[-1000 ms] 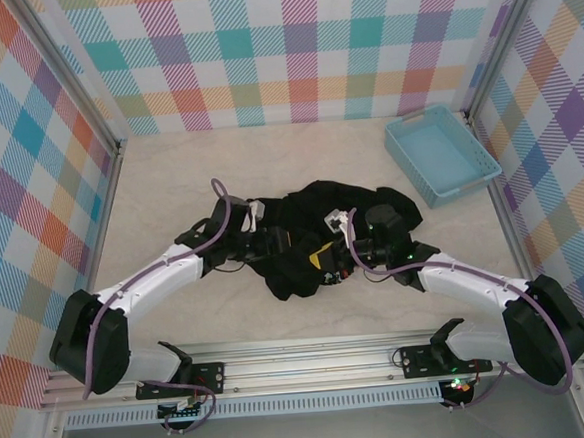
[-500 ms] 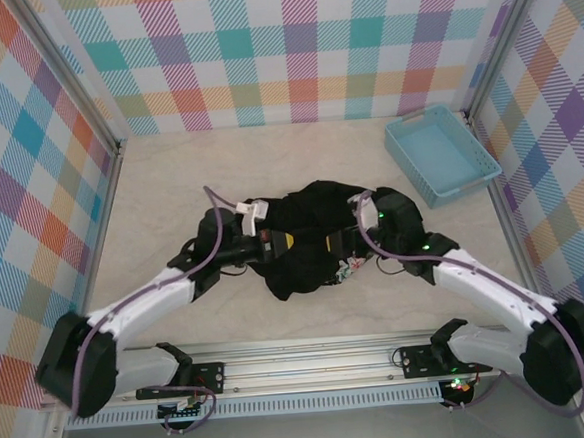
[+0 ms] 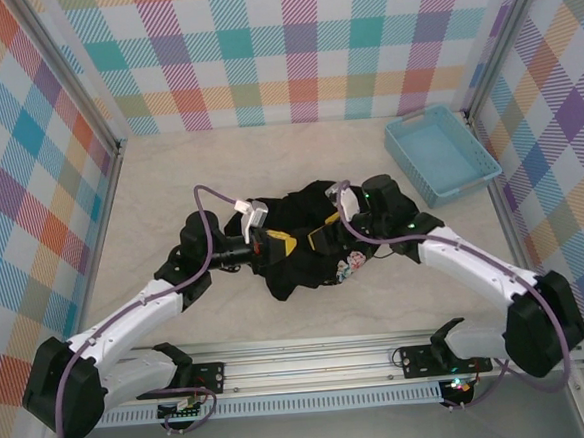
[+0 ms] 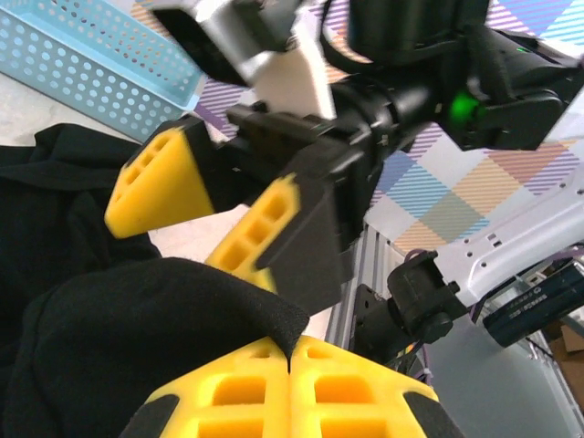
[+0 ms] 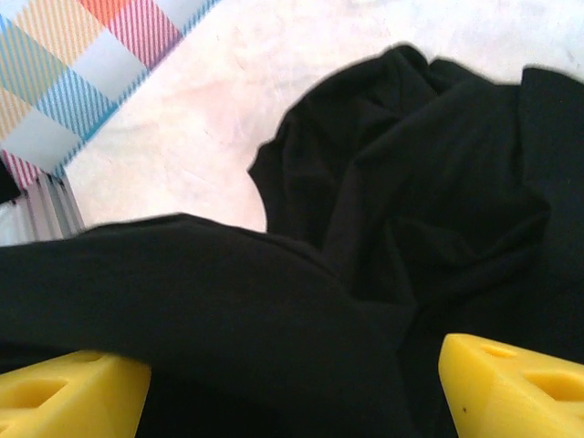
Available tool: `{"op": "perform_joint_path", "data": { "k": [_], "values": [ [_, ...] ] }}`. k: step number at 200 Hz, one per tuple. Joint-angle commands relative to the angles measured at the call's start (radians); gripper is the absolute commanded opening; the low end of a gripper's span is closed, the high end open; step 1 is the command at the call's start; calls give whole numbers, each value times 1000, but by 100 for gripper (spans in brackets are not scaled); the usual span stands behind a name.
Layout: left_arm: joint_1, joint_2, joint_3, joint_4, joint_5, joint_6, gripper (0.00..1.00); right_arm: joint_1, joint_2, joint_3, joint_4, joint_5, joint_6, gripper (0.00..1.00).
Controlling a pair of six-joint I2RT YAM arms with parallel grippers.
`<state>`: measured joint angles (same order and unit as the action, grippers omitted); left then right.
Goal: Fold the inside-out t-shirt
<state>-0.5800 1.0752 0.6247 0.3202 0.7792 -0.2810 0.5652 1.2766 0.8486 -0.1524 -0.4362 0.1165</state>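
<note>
At mid-table lies the t-shirt (image 3: 296, 274), bare table (image 3: 169, 177) all round, basket (image 3: 441, 154) well apart, far right. One fold is pinched tight in the left gripper (image 4: 290, 345); the right gripper (image 5: 292, 383) gapes wide over the cloth. The print (image 3: 351, 267) is too small to read.

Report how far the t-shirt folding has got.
Done: nothing yet; the t-shirt lies in a crumpled heap on the table, no flat fold visible. In hand: the left gripper is shut, apparently pinching a cloth edge; the right gripper hangs open over the heap. Left: spread it flat, then every fold.
</note>
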Motion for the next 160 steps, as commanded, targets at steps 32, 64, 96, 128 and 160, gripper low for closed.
{"op": "perform_joint_path", "data": {
  "k": [32,64,96,128,160],
  "values": [
    [3,-22,43,-50,-19,59,0,33,109,-24,187,-187,-1,72],
    [5,-78,84,-304,-596,-2,0,-7,152,23,256,-411,176,0],
    [2,18,259,-674,-889,-46,21,-63,63,-62,612,-503,528,0],
    [-45,-1,344,-771,-880,-42,43,-45,103,-93,828,-433,673,0],
    [-50,-130,254,-548,-493,-60,51,-40,120,-97,887,-411,700,0]
  ]
}}
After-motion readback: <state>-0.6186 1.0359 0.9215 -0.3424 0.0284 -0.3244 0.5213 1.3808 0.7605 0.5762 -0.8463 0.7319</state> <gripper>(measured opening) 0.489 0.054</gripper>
